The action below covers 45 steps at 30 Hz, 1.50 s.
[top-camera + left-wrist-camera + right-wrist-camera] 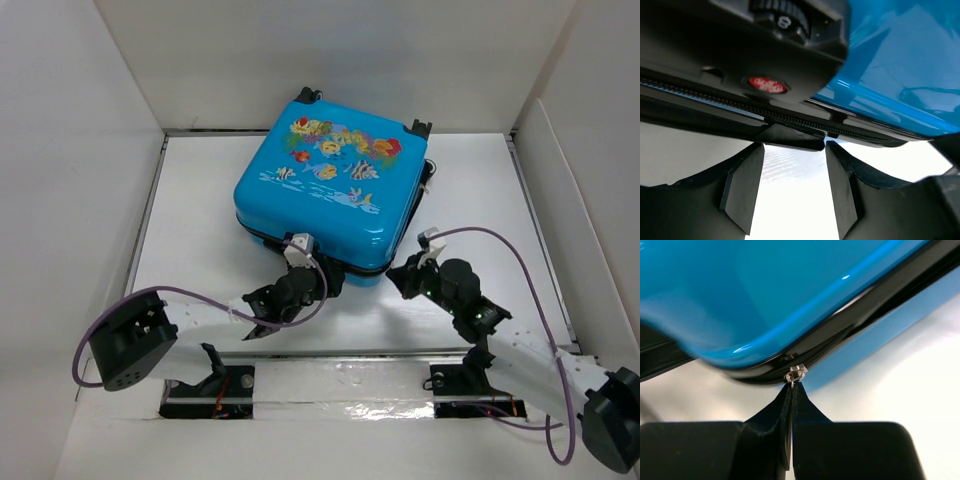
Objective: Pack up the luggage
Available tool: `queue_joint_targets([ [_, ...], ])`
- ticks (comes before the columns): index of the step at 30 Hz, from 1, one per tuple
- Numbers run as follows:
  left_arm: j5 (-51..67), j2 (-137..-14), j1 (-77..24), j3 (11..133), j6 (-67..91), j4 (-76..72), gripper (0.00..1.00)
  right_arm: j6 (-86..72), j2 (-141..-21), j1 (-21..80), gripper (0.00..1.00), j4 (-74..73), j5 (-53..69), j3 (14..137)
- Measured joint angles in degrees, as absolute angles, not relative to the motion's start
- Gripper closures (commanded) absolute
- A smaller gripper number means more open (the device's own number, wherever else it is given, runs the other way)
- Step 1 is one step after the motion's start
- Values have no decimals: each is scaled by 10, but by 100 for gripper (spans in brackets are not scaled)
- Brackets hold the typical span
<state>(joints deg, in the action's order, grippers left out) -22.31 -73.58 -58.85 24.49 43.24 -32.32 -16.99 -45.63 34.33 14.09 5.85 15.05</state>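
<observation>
Bright even light, soft shadows, glare on luggage (330,190) shell, wrist cams blurry close-up, bg blown out

Luggage (325,190) shut, so inside is hidden in all views. Left wrist view: lock dial (782,19) cut off by top edge, only an 8 legible; red button (761,84) lettering too blurred to read. Right wrist view: zip pull (796,373) mostly hidden betw. pinched fingers of right gripper (791,389); shell around it out of focus.
</observation>
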Motion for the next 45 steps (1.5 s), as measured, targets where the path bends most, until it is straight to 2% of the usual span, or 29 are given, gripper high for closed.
queue_joint_targets([
  [5, -207, -767, -580, 260, 428, -323, 51, -208, -414, 413, 100, 70, 11, 160],
  [10, -190, -795, -576, 274, 423, -323, 51, -249, -424, 477, 100, 61, -51, 166],
  [19, -181, -813, -569, 293, 414, -323, 52, -353, -631, 596, 100, 172, -199, 239],
  [23, -180, -808, -565, 293, 401, -318, 47, -381, -703, 609, 100, 253, -251, 245],
  [28, -197, -700, -537, 262, 392, -280, 41, -400, -707, 611, 100, 289, -272, 245],
  [33, -210, -521, -425, 249, 391, -255, 42, -410, -651, 610, 100, 289, -272, 203],
  [36, -204, -472, -329, 251, 410, -256, 42, -410, -630, 606, 100, 286, -272, 191],
  [40, -195, -481, -209, 265, 464, -259, 41, -405, -609, 597, 100, 270, -265, 186],
  [41, -198, -489, -186, 269, 479, -259, 36, -402, -605, 596, 100, 265, -262, 186],
  [45, -182, -563, -88, 307, 535, -254, 35, -392, -600, 594, 100, 257, -253, 186],
])
